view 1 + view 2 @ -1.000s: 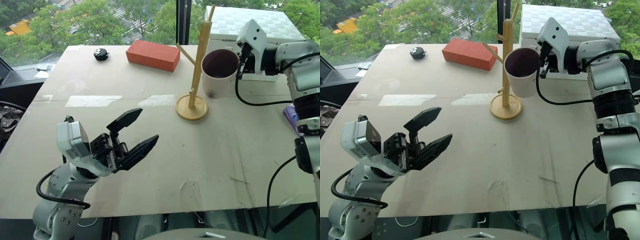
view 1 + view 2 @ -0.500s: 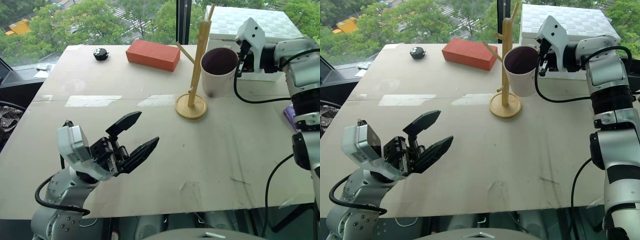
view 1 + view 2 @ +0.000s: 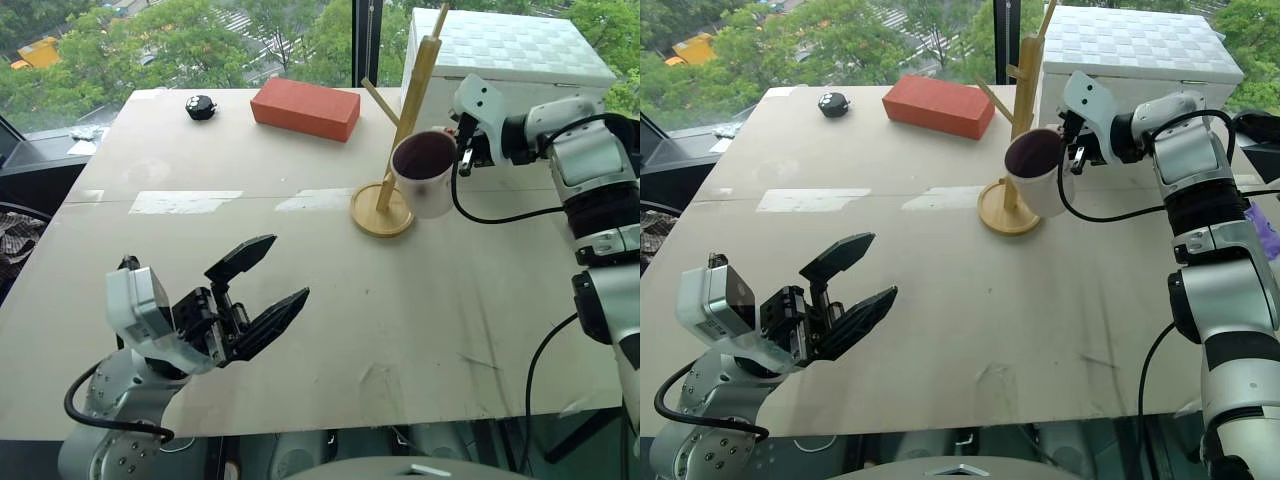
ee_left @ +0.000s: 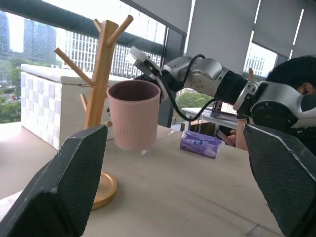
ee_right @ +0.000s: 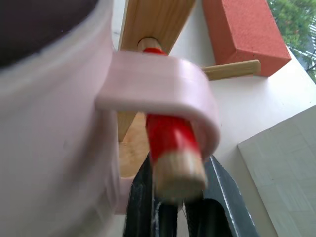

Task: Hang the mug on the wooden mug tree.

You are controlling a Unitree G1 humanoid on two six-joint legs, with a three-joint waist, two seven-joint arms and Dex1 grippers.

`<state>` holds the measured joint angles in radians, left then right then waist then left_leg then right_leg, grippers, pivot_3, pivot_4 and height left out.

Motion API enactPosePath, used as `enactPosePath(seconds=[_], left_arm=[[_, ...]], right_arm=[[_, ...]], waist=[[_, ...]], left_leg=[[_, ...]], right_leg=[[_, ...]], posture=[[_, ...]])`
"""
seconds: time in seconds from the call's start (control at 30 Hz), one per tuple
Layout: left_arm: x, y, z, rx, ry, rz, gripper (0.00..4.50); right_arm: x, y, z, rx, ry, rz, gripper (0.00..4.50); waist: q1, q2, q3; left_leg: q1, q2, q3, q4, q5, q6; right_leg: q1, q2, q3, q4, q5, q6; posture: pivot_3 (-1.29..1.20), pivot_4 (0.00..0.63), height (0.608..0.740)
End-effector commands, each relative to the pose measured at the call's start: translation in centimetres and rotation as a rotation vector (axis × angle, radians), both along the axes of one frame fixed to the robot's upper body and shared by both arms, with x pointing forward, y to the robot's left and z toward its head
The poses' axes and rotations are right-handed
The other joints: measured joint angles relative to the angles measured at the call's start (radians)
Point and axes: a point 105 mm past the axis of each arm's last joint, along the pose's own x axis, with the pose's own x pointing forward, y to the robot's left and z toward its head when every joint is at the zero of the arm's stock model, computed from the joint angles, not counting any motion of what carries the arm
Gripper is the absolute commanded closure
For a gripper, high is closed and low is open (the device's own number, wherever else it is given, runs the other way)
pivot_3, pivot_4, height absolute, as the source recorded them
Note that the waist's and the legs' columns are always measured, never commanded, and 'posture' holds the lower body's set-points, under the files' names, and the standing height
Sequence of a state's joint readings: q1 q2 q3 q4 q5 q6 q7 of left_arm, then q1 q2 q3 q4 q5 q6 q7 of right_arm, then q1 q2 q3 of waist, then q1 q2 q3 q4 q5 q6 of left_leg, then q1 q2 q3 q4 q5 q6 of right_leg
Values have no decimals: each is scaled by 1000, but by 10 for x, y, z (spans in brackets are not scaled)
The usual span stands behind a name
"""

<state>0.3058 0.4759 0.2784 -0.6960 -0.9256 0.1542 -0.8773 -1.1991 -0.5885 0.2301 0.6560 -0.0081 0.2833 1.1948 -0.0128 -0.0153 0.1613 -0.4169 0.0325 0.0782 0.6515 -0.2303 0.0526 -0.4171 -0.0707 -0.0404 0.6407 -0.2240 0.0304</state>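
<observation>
The mug [image 5: 54,98] hangs with its handle threaded over the red-tipped peg of the wooden mug tree [image 3: 405,110], just right of centre on the tabletop [image 3: 300,270]. My right claw [image 3: 464,143] sits by the handle, how far apart I cannot tell. Next: ease clear without nudging it. My left claw [image 3: 258,285] gapes wide, empty.

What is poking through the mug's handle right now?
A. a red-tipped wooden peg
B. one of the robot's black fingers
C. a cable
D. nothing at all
A: the right wrist view shows the red-tipped peg of the wooden mug tree passing through the handle of the mug.
</observation>
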Motion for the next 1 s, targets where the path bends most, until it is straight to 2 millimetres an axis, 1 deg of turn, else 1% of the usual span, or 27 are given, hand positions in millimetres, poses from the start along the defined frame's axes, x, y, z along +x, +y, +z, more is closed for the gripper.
enactPosePath(seconds=[0.03,0.13,0.17,0.27,0.4,0.53,0.63,0.73,0.93,1.0], left_arm=[[-6,1,5,6,-49,7,0],[-7,2,3,5,-47,8,0],[-7,2,3,4,-47,8,0],[-8,3,2,2,-46,11,0],[-10,6,-2,2,-39,25,0],[-11,9,-3,-6,-40,41,0],[-13,13,-4,-13,-41,49,0],[-13,15,-6,-11,-33,49,0],[-11,26,-21,27,24,89,0],[-8,32,-27,49,43,133,0]], right_arm=[[-2,3,15,17,-35,18,2291],[-1,5,14,21,-43,15,821],[-1,5,14,21,-45,16,144],[-2,4,18,46,-56,8,144],[-10,-16,18,64,-69,-13,144],[-22,-35,13,90,-64,-21,144],[-38,-54,6,134,-80,-32,144],[-47,-65,3,188,-69,-70,144],[-74,-99,-13,242,-55,-189,144],[-89,-113,-22,228,-45,-223,144]], waist=[[-1,0,0],[-1,0,0],[-1,0,0],[-1,0,0],[4,0,0],[3,0,0],[5,0,0],[2,0,1],[5,0,0],[8,0,0]], left_leg=[[0,0,0,0,0,0],[0,0,1,0,0,0],[0,0,1,0,0,0],[0,0,1,0,0,0],[0,0,0,0,0,0],[0,0,1,0,0,0],[0,0,1,0,0,0],[0,0,0,0,0,0],[1,1,1,0,0,0],[0,1,1,0,0,0]], right_leg=[[0,0,0,0,0,0],[0,0,0,0,0,0],[0,0,0,0,0,0],[0,0,0,0,0,0],[0,0,-1,0,0,0],[0,0,0,-2,0,0],[0,0,0,-2,0,0],[1,0,-1,-2,0,0],[1,1,-1,-1,0,1],[1,1,-1,-2,0,1]], posture=[[0,150,740],[0,150,740],[0,150,740],[0,150,740],[0,150,740],[0,150,740],[0,150,740],[0,150,740],[0,150,740],[0,150,740]])
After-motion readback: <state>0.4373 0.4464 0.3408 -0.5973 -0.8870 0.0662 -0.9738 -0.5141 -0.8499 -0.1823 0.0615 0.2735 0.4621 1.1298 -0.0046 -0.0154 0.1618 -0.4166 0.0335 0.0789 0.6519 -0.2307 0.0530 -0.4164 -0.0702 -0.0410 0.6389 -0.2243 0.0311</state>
